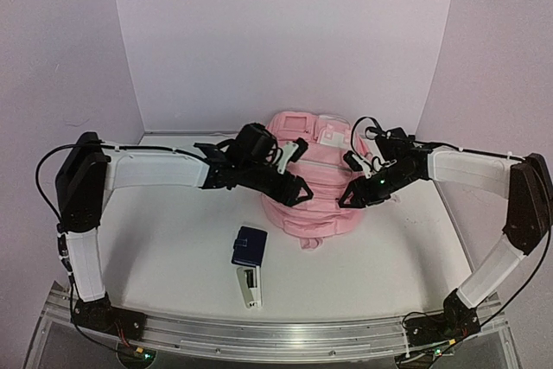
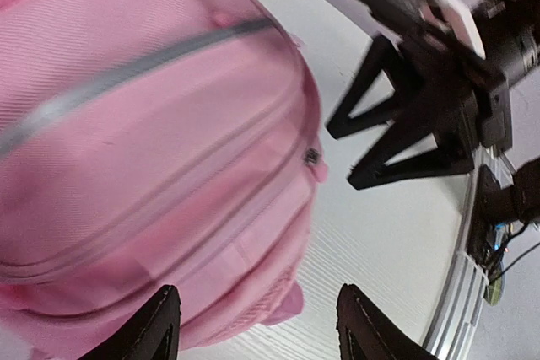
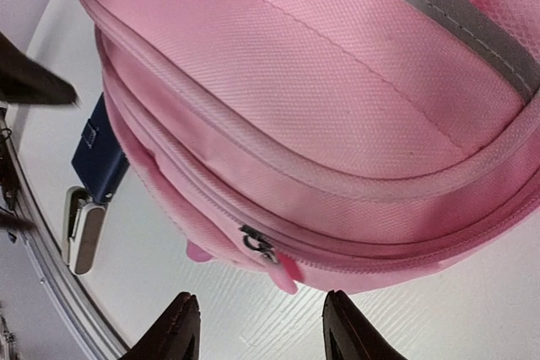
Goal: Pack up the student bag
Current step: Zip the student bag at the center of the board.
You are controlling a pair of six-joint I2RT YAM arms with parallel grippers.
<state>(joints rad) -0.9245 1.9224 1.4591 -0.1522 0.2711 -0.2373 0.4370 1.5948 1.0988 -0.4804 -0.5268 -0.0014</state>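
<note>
The student bag (image 1: 321,181), a large pink backpack, lies flat at the middle back of the table. My left gripper (image 1: 300,189) hovers at its front left edge, and in the left wrist view this gripper (image 2: 257,326) is open, the bag (image 2: 152,149) showing beyond its fingers, untouched. At the front right edge is my right gripper (image 1: 349,197). Seen from the right wrist, it (image 3: 260,318) is open over bare table, just short of the bag (image 3: 321,82) and the pink zip pull (image 3: 285,272) on its closed front zip. Neither gripper holds anything.
A navy blue notebook (image 1: 249,246) and a white stapler (image 1: 249,287) lie on the table in front of the bag, left of centre; both show in the right wrist view, notebook (image 3: 101,158) above stapler (image 3: 84,225). An aluminium rail (image 1: 276,334) runs along the near edge.
</note>
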